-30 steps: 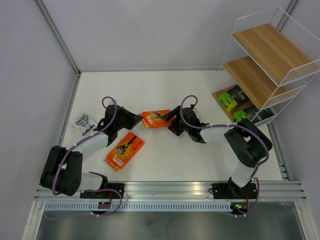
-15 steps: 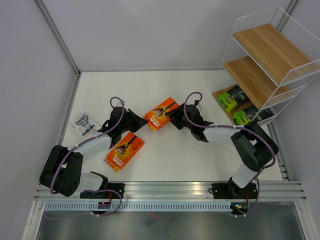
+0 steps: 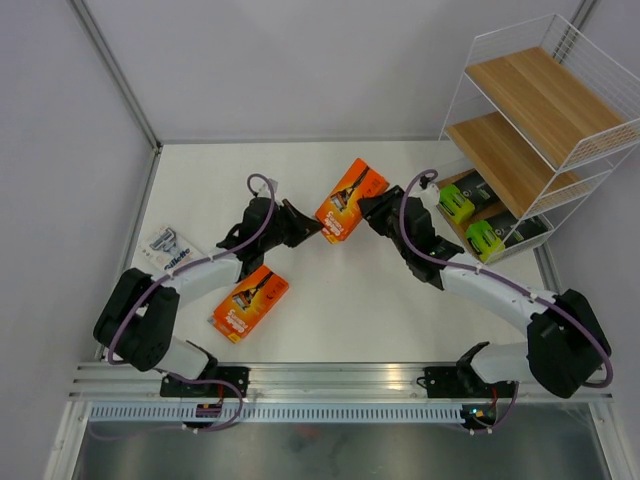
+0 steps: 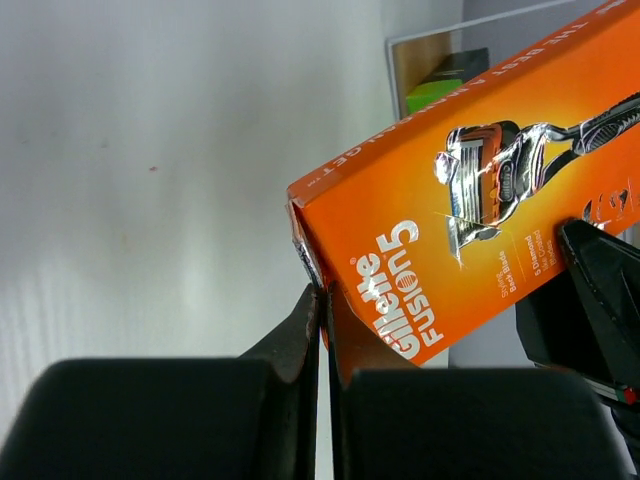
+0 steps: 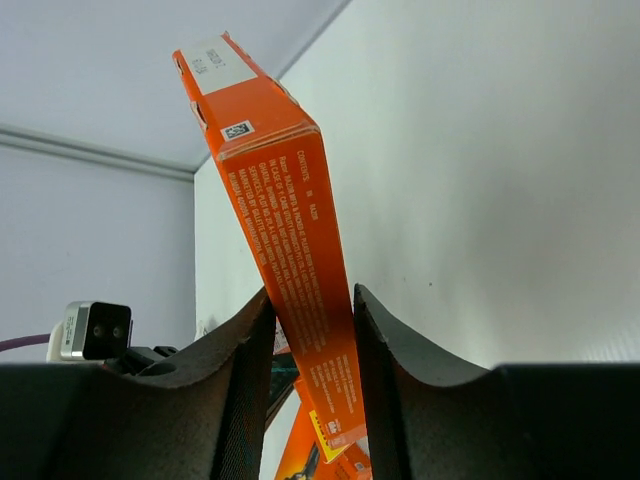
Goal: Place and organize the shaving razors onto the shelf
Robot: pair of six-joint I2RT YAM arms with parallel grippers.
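Over the grey-walled white table (image 3: 330,320), right gripper (image 5: 310,330) clamps an orange pack (image 3: 350,200); left gripper (image 4: 322,320) seemingly pinches its corner.

the top camera hangs above and behind the arm bases (image 3: 330,385), looking down and away over the whole table (image 3: 330,320), with the shelf (image 3: 540,95) at far right. the left wrist camera sits just behind the left gripper (image 4: 322,305), very near, facing far right, a corner of the shelf in its background. the right wrist camera looks from low down past the right gripper (image 5: 310,300), very near, towards the far left. all three share the orange pack (image 3: 350,200) between the arms.
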